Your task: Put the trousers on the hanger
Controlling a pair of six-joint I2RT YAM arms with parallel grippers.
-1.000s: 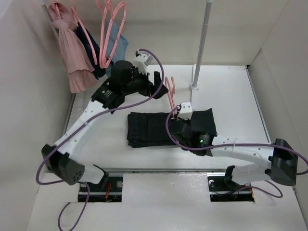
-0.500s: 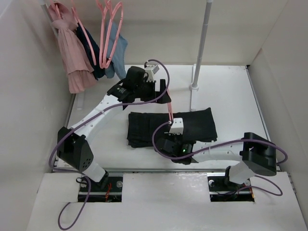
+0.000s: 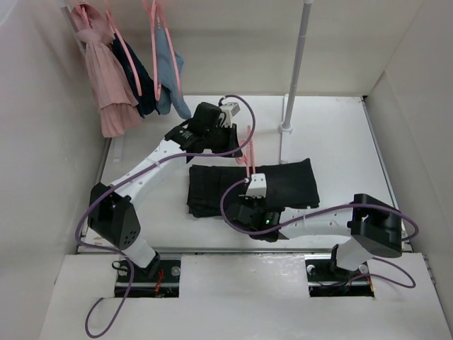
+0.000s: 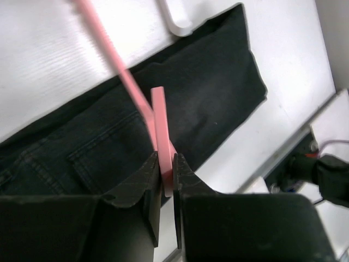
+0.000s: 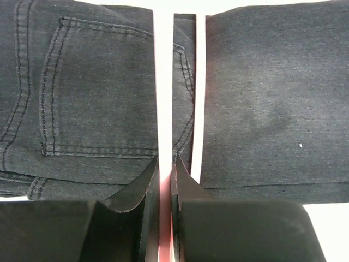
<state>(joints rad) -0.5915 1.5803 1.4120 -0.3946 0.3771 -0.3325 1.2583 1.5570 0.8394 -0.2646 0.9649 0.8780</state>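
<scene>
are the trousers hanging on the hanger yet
No, the trousers lie folded flat on the table, while the left hand pinches the hanger above them.

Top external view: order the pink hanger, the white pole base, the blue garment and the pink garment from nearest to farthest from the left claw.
1. hanger: pinched in the left claw itself.
2. pole base: just right of it, at the back.
3. blue garment: hanging, back left.
4. pink garment: hanging, far left.

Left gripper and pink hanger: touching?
Touching. Left wrist view: the left gripper pinches the pink hanger bar from both sides, no gap.
</scene>
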